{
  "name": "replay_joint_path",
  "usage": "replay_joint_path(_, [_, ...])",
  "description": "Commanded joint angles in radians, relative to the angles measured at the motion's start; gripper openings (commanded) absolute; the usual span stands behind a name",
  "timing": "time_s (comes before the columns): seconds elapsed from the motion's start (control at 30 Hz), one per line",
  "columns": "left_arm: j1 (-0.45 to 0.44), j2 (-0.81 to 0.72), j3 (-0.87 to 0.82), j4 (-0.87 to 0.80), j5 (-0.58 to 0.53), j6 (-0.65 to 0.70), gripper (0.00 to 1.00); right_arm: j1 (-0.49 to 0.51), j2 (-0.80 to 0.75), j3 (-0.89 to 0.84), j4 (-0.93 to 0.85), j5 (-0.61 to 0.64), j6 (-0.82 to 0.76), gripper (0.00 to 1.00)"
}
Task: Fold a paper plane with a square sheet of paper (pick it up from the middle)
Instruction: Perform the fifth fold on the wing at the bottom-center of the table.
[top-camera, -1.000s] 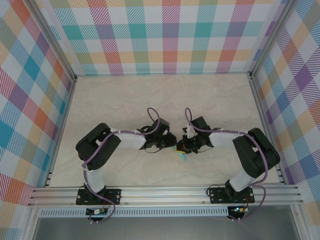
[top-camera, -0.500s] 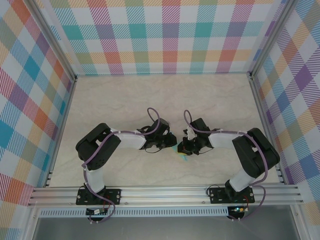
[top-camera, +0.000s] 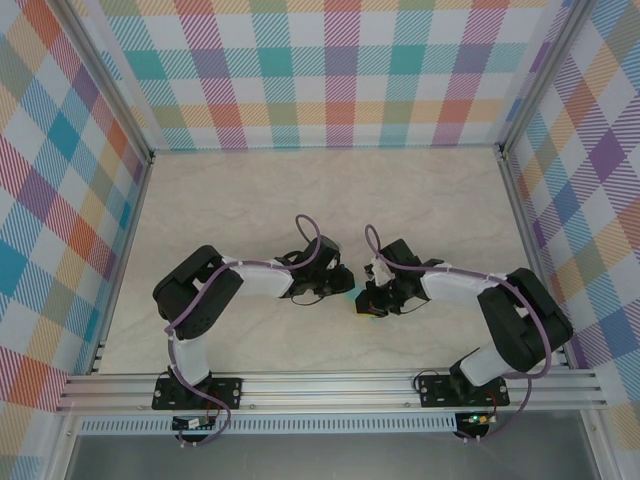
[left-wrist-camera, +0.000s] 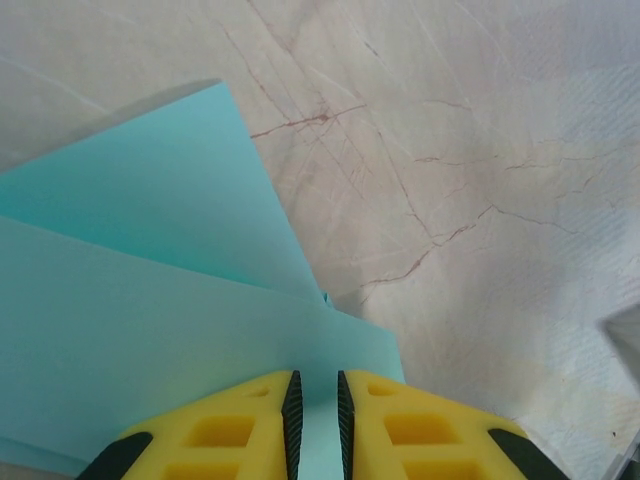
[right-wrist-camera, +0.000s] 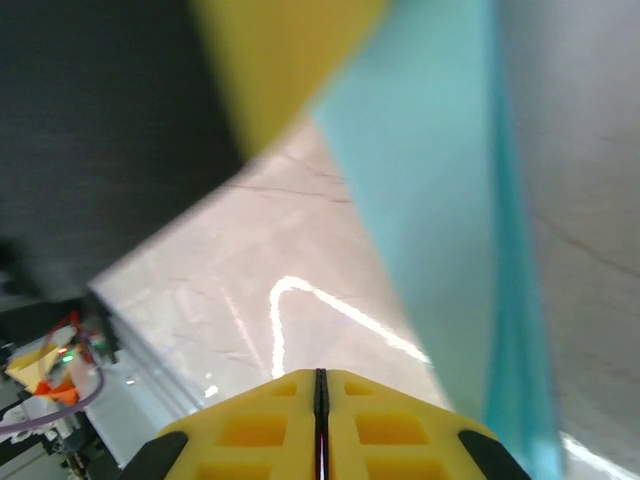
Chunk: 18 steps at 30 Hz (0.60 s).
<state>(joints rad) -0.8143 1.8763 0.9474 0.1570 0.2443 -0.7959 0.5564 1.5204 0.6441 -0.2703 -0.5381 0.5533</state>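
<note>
Right end effector has shifted slightly, closed beside the paper.

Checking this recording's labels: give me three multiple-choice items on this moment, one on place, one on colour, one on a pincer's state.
1. Where are the left pincer and right pincer?
A. close together over the table's near half
B. by the far wall
C. at opposite side walls
2. Colour of the paper?
A. white
B. teal
C. red
3. The right pincer is
A. wide open
B. shut on the paper
C. shut, empty
1 A: top view, tips nearly meeting. 2 B: teal in both wrist views. 3 C: its jaws meet with nothing between.
</note>
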Motion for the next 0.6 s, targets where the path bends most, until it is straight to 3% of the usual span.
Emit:
replay_joint_path(0.0, [-0.002, 0.056, -0.005, -0.076, -0.028, 0.014, 0.21, -0.018, 0.022, 0.006, -0.058, 0.067, -0.036, 0.08])
replay_joint_path(0.37, [-0.002, 0.081, -0.002, -0.062, -0.017, 0.018, 0.21, -0.087, 0.035, -0.097, 0.028, -0.017, -0.011, 0.09])
replay_joint_path(0.57, [-0.002, 0.079, -0.001, -0.063, -0.013, 0.023, 0.21, -0.088, -0.047, -0.075, 0.023, -0.079, -0.013, 0.12])
